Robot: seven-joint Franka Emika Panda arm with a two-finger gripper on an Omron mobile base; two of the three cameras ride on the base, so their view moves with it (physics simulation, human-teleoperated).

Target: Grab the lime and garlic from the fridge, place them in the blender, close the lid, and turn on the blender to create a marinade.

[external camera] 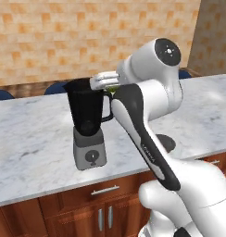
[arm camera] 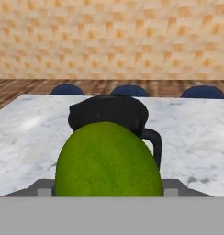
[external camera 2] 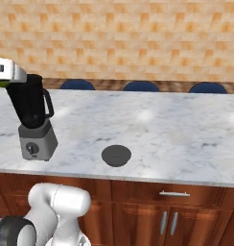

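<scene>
The white arm's gripper (external camera: 107,81) hangs level with the rim of the black tapered blender jug on its grey square base (external camera: 88,121), out at the jug's three o'clock in the left base view, and there's a sliver of green showing just under the wrist. The hand view makes it plain — a round, rough-skinned green lime (arm camera: 108,160) bulks up right in front of the camera, so the jaws look clenched on it, though the fingertips themselves are hidden behind the fruit. Beyond the lime, at twelve o'clock, sits the jug's open mouth, which is likely why the hand is carried this high: the fruit has to clear the rim before it can drop in.

Over on the white marbled counter (external camera 2: 186,129), the flat round dark-grey lid (external camera 2: 116,155) lies well apart from the blender, at its three o'clock in the right base view — parked out of the way so the mouth stays free. Judging by this, the lime delivery is under way; garlic, lid and dial are still to come.
</scene>
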